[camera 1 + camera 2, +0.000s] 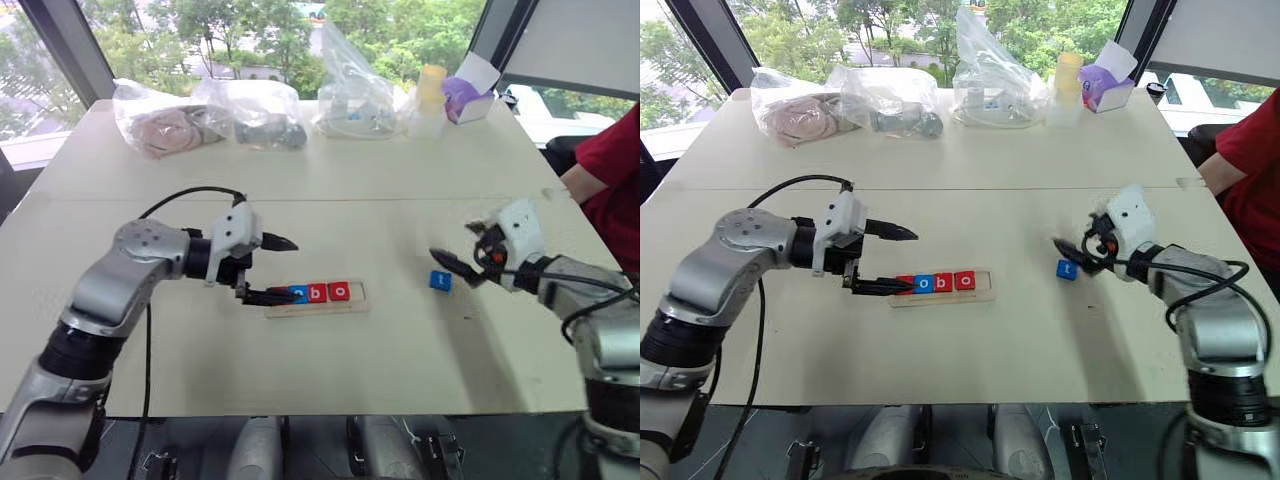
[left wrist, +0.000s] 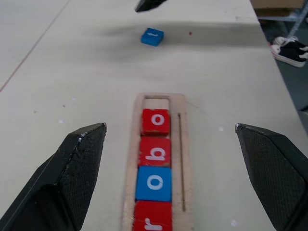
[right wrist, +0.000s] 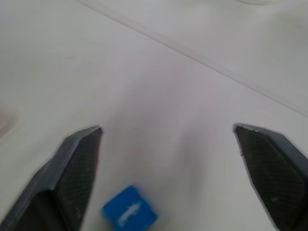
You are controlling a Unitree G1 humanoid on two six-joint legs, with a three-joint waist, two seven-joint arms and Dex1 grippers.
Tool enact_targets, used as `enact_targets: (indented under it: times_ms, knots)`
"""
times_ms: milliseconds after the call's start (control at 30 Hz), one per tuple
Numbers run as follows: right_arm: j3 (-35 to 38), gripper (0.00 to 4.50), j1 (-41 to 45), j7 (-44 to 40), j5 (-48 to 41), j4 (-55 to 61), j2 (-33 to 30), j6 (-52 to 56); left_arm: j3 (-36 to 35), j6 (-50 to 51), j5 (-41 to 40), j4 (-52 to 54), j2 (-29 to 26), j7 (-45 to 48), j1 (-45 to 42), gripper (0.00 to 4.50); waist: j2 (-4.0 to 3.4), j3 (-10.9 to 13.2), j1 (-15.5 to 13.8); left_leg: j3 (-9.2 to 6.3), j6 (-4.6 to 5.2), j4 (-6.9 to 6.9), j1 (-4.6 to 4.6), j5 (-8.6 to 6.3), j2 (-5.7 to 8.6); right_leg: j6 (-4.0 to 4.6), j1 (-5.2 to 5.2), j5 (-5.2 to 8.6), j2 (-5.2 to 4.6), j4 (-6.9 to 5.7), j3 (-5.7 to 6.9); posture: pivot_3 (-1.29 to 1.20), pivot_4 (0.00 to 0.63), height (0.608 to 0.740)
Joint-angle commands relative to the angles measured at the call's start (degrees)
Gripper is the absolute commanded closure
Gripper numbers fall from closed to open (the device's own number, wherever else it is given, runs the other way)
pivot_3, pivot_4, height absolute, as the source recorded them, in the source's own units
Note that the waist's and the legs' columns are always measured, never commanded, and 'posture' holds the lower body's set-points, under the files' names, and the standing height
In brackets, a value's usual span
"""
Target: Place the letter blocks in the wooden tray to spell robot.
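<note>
Waiting on the last letter: r, o, b, o sit in the wooden tray (image 1: 318, 308).

Right gripper (image 1: 458, 268), fingers wide and empty, should take the blue t block (image 1: 441, 280) squarely; it lies at the tray's three o'clock. Left gripper (image 1: 270, 270) gapes empty at the tray's nine o'clock end.

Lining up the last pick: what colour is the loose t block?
Blue t block, white letter; clearest in the left wrist view.

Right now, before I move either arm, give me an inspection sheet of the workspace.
Surface: pale table, seam across the middle.
Job's things: wooden tray holds r, o, b, o; end slot empty. Blue t block lies loose on the table, outside the tray.
Clutter: plastic bags, purple box at the far edge.
Claws: left claw open over the tray's end; right claw open beside the t block.
Cables: black cable on left arm.
Surroundings: windows; person's red sleeve.
</note>
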State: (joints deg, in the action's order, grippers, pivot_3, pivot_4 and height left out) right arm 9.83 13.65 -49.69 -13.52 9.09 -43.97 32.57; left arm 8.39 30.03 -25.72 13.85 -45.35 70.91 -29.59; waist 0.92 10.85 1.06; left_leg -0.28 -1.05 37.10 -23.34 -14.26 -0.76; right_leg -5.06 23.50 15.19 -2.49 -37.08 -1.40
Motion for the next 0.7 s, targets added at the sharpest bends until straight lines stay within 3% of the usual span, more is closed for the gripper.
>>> enact_targets:
  times_ms: [33,200,467,567,700]
  knots:
    - [-3.27,0.02,-0.37,-12.37,1.78,-11.18,-4.68,-17.04,-2.47,2.01,-2.79,5.01,-3.12,1.95,0.87,0.0,0.01,0.03,0.01,0.02,0.0,0.0,0.0,0.0,0.0,0.0,0.01,0.0,-0.01,0.0,-0.01,0.0,0.15,0.74]
    - [-7.25,0.02,4.88,-17.99,3.64,-24.57,-4.98,-27.55,-4.27,5.59,-5.79,10.61,-6.17,1.4,2.63,0.0,0.01,0.04,0.35,0.09,-0.01,0.09,0.06,0.01,-0.05,0.02,0.0,-0.02,0.01,-0.08,-0.07,0.0,0.15,0.74]
    - [-10.78,0.02,11.13,-19.68,5.56,-36.0,-2.06,-33.8,-5.47,7.8,-6.66,12.6,-6.7,-2.33,3.73,0.0,0.0,0.05,-0.05,0.06,-0.03,0.15,0.06,0.02,-0.06,0.04,-0.03,-0.03,0.0,-0.12,-0.07,0.0,0.15,0.74]
    - [-11.63,0.83,11.57,-21.5,5.81,-38.45,-1.74,-35.43,-5.81,8.03,-6.89,12.64,-6.83,-3.02,4.04,0.0,0.02,0.04,-0.06,0.05,-0.03,0.15,0.06,0.02,-0.06,0.04,-0.04,-0.03,0.0,-0.12,-0.07,0.0,0.15,0.74]
    - [-12.42,2.84,11.49,-22.73,6.5,-39.16,-2.29,-36.91,-6.0,7.72,-6.69,12.25,-7.64,-2.85,4.58,0.0,0.01,0.04,-0.07,0.05,-0.04,0.2,0.13,0.03,-0.06,0.06,-0.13,-0.03,0.0,-0.12,-0.07,0.0,0.15,0.74]
